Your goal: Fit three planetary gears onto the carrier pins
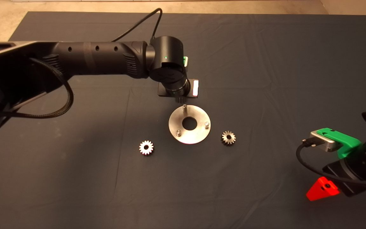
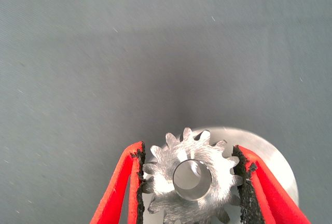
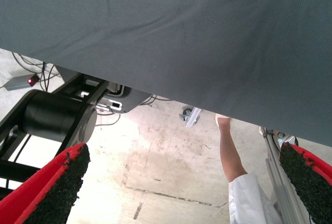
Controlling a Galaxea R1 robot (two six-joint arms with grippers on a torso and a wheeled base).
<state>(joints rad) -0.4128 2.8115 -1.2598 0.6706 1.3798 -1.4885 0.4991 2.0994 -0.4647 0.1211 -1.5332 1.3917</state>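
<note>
Right now my left gripper is closed on one of the planetary gears, the black pads pressing its teeth from both sides, bore facing my wrist camera. Through and behind that held gear I see the shiny rim of the disc, so the gear hangs just above the disc's far edge. From overhead, my left arm reaches in across the mat and the wrist sits over the far side of the disc, just beside the far carrier pin, which stands clear and bare. The two near carrier pins, one at the left and one at the right, are also bare.

Around the disc the mat is open on all sides. A second gear lies flat near the disc's left, a third gear lies flat just beside its right edge; neither touches the disc. Nothing else stands near the pins.

My right gripper waits at the mat's lower right corner, well apart from the disc, its fingers spread wide and holding nothing. Its wrist view looks past the mat edge to the floor, where a person's leg shows.
</note>
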